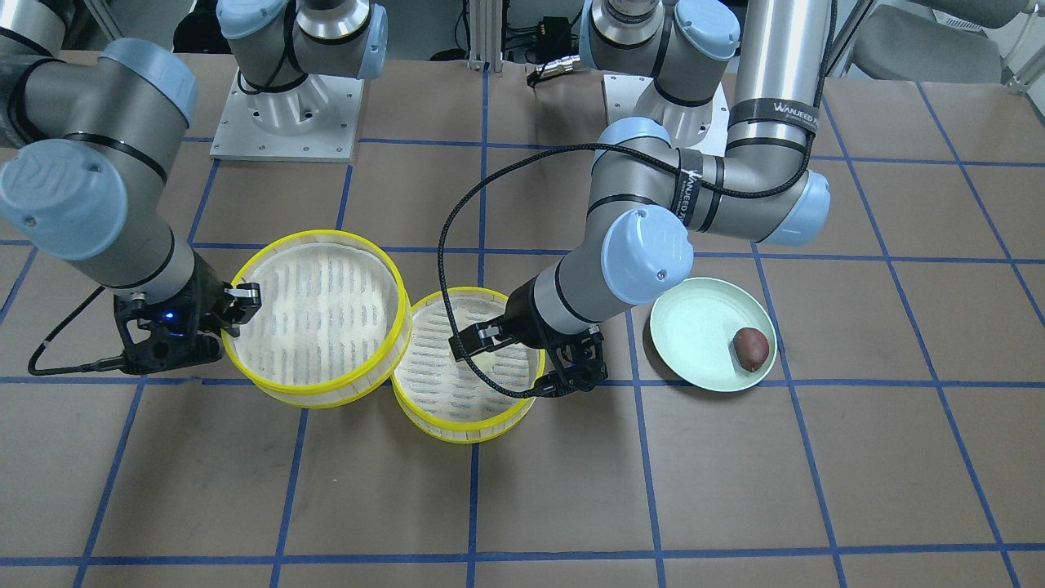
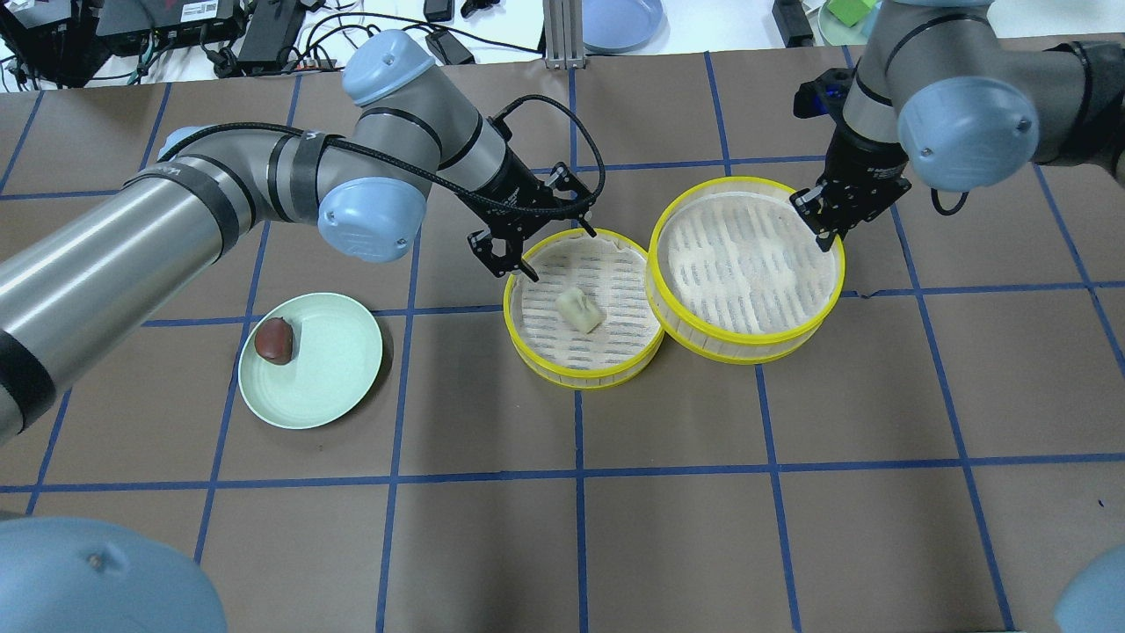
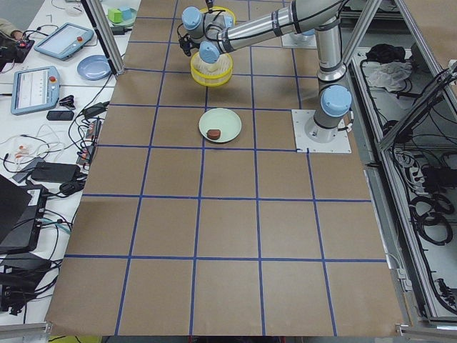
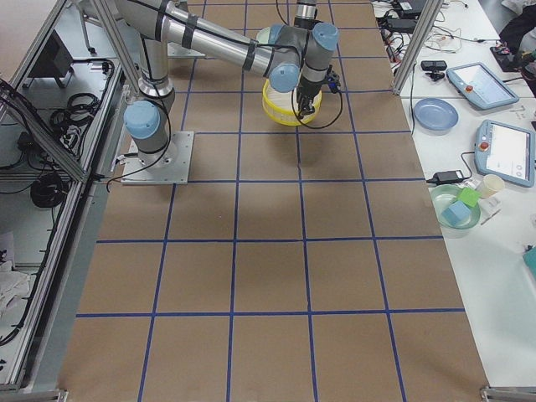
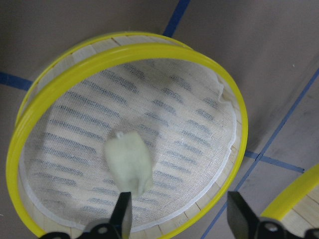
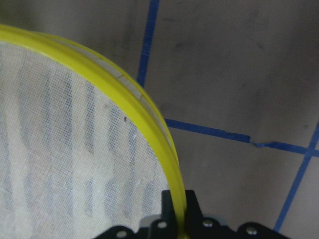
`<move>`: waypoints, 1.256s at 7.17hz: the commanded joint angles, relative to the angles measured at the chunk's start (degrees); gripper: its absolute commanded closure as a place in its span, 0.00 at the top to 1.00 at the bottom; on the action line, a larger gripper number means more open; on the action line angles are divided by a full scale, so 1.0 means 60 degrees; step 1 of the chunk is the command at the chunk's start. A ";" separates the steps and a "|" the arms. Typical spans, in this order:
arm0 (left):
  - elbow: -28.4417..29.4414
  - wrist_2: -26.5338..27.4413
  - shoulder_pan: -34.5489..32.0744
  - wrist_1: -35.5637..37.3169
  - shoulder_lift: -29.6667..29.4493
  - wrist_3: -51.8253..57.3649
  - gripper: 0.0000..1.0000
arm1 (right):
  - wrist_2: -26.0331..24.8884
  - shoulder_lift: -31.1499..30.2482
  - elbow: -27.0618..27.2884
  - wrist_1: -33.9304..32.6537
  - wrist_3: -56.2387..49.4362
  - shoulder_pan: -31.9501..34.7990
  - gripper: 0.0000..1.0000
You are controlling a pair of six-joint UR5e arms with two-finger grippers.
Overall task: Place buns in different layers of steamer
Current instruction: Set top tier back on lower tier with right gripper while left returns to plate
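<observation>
The cream-yellow bun (image 2: 580, 309) lies on the mesh floor of the smaller-looking steamer layer (image 2: 536, 365). It also shows in the left wrist view (image 5: 128, 162). My left gripper (image 2: 558, 251) is open and empty high above that layer's far rim, its fingertips (image 5: 123, 214) well above the bun. My right gripper (image 2: 826, 224) is shut on the yellow rim (image 6: 149, 124) of the other, empty steamer layer (image 2: 747, 338), which overlaps the first layer's edge. The reddish-brown bun (image 2: 274, 339) sits on the pale green plate (image 2: 338, 369) to the left.
A blue plate (image 2: 620, 22) and a bowl with a green and a blue block stand beyond the table's far edge, with cables. The arm bases (image 1: 286, 114) are bolted at the robot side. Side benches hold tablets (image 4: 507, 151).
</observation>
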 commanded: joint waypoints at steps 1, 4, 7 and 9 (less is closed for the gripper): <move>0.0457 0.1563 0.0515 -0.0892 0.0253 0.1340 0.99 | 0.0133 0.0057 0.0000 -0.0093 0.2019 0.1325 0.00; 0.0403 0.4908 0.2433 -0.2466 0.1044 0.5838 1.00 | 0.0149 0.0364 0.0000 -0.0591 0.4600 0.2486 0.00; -0.0880 0.5179 0.4146 -0.2294 0.0930 0.8629 1.00 | 0.0119 0.0774 0.0000 -0.1132 0.5869 0.2679 0.00; -0.1385 0.5455 0.4431 -0.1853 0.0419 0.9028 1.00 | 0.0120 0.0907 0.0000 -0.1295 0.5941 0.2679 0.00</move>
